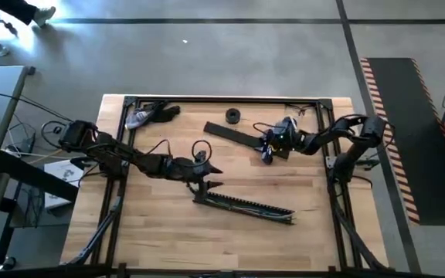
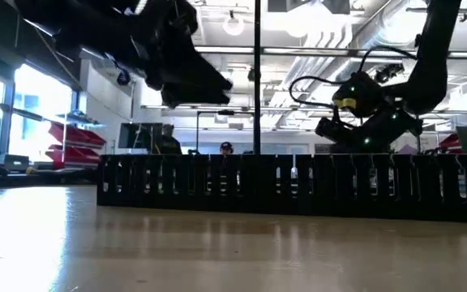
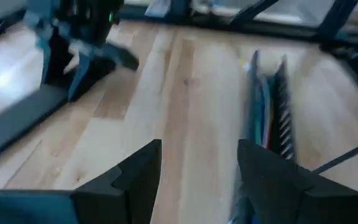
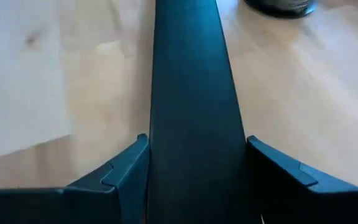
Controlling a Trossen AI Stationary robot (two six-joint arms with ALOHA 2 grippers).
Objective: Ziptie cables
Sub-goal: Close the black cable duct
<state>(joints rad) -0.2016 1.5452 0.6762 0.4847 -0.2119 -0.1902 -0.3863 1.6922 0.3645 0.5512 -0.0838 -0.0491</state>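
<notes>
The cables (image 3: 265,118) lie along the inside of a long black slotted channel (image 1: 246,205), which rests on the table's middle near side. My left gripper (image 1: 209,177) hovers open just beyond the channel's left end, holding nothing. A flat black bar (image 1: 234,135) lies on the table at the far middle. My right gripper (image 1: 273,147) is over the bar's right end. Its fingers (image 4: 126,177) stand open on either side of the bar (image 4: 191,124), which fills the gap between them. My right gripper has the flat black bar between its fingers near the bar's right end, the fingers lying across it from above. The bar's long edges (image 4: 151,162) run right beside the finger faces. I cannot tell whether they touch.
A small black roll (image 1: 232,116) sits beyond the bar near the far edge. A dark tool with pale parts (image 1: 149,114) lies at the far left corner. Black frame rails (image 1: 122,154) border the table on the left, right and far sides. Bare wood lies near the front edge.
</notes>
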